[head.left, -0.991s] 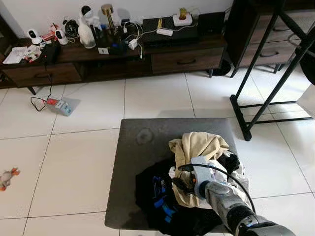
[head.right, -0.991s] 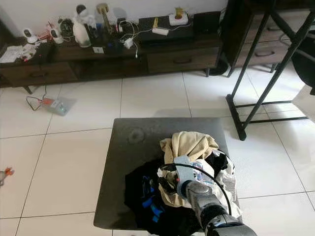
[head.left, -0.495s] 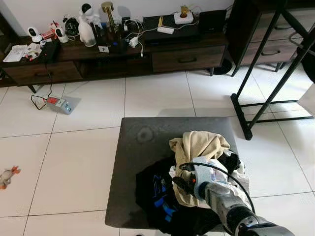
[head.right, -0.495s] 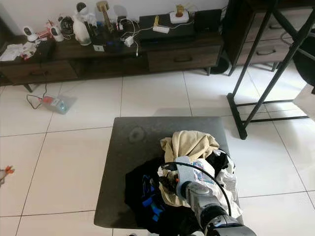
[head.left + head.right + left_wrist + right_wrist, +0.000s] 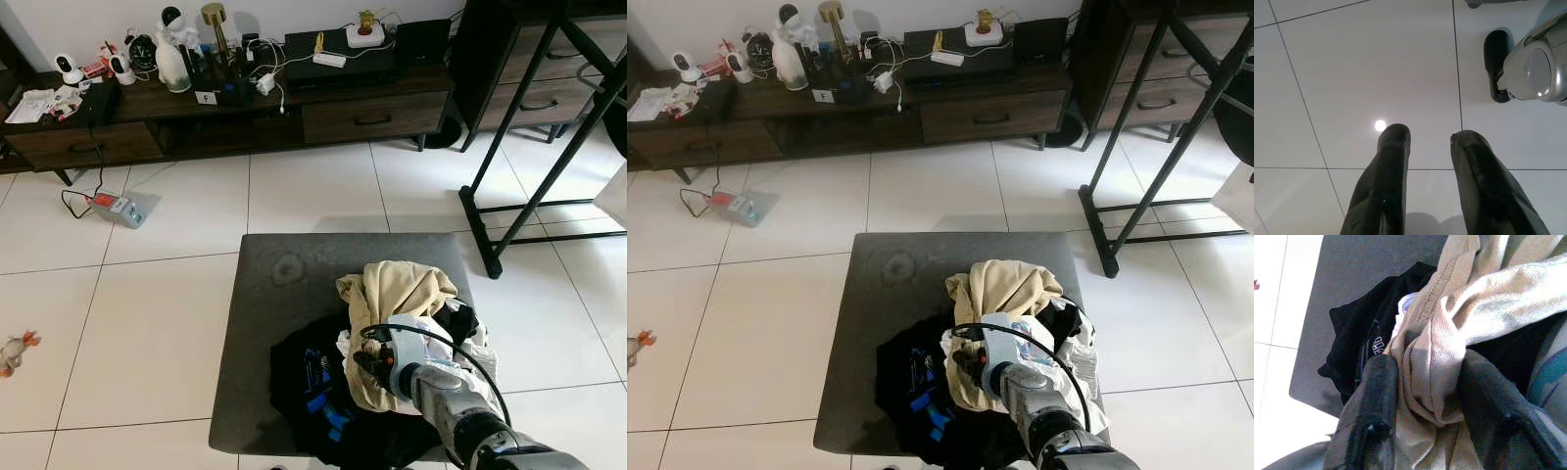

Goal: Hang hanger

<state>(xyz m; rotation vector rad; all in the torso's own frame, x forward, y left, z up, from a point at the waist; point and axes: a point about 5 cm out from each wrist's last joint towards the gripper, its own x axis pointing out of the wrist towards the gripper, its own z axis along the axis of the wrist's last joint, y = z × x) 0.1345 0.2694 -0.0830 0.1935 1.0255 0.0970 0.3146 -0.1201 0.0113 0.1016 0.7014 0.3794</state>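
— Which step is in hand?

— A garment is being picked out of the clothes pile (image 5: 392, 362) on the dark grey ottoman (image 5: 284, 294), low and right of centre in the left eye view. The right gripper (image 5: 1422, 382) is pressed into the beige garment (image 5: 397, 289), and in the right wrist view a fold of that beige cloth is seen bunched between its two black fingers (image 5: 1376, 396), which are closing on it. A firm clamp cannot be confirmed.

— And the hanger?

— No hanger can be made out in any picture; it may be buried in the pile. The black clothes rack (image 5: 549, 147) is seen at the upper right of the left eye view, well apart from the ottoman.

— The left gripper?

— The left gripper (image 5: 1427, 147) is held idle over the white tiled floor (image 5: 1352, 73), fingers parted on nothing.

— What is called for next?

— Probably the fold must be fully clenched, then lifted clear of the black garment (image 5: 313, 382) beside it, and carried toward the rack.
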